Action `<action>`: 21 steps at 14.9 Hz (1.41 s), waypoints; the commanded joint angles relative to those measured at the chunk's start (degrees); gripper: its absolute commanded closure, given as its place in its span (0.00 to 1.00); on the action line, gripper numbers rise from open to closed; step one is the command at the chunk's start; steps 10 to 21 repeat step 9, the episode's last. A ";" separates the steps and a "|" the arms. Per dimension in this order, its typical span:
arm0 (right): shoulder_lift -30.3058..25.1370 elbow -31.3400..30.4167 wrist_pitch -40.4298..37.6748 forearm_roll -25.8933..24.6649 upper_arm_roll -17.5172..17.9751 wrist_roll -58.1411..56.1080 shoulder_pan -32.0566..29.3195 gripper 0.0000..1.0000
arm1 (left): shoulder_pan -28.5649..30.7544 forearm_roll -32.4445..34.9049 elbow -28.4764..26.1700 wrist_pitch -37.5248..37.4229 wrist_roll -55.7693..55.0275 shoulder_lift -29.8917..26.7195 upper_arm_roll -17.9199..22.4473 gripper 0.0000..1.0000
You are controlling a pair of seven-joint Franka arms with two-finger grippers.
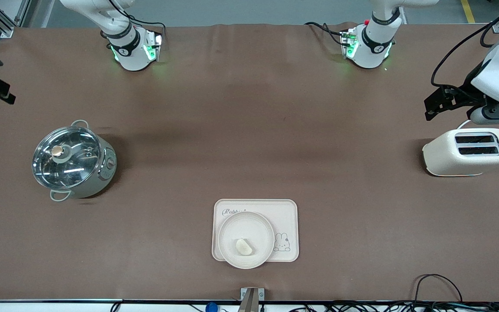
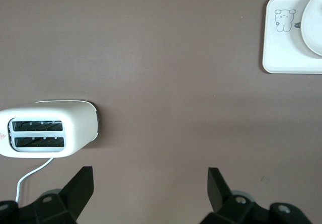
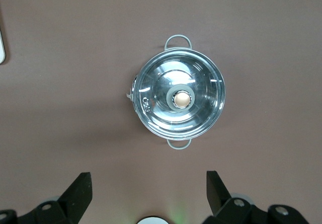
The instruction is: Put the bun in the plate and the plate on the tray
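Since the bun (image 1: 244,246) already lies in the plate (image 1: 245,239) and the plate already rests on the tray (image 1: 255,230), I judge from the front view that both steps are done and my next move calls for nothing more than parking the arms. The tray lies near the middle of the bench's front edge, with the plate overhanging its front rim slightly toward the right arm's end. I read "Rabbit" in script on the tray, partly covered by the plate, with a small rabbit drawing beside the plate. The left gripper (image 1: 438,106) hangs over the bench's edge at the left arm's end, above the cream toaster (image 1: 468,151), which bears a small red warning triangle; the right gripper is at this view's left edge. A lidded steel pot (image 1: 74,162) stands toward the right arm's end. In the left wrist view, the left gripper (image 2: 151,186) has its fingers spread wide and holds nothing, with the toaster (image 2: 46,128) and a corner of the tray (image 2: 284,48) below. In the right wrist view, the right gripper (image 3: 149,189) is likewise wide apart and empty, moving high up near the pot (image 3: 178,99).
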 commanded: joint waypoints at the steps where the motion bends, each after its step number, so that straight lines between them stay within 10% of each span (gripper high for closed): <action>1: -2.70 -6.75 5.64 -1.36 1.60 -2.67 -1.85 0.00 | -0.16 -0.33 0.98 -0.09 0.73 -0.06 0.47 0.00; 21: -2.34 -6.41 6.62 -0.83 3.54 -2.95 -2.55 0.00 | -0.07 -0.24 1.78 -0.09 0.38 0.38 0.91 0.00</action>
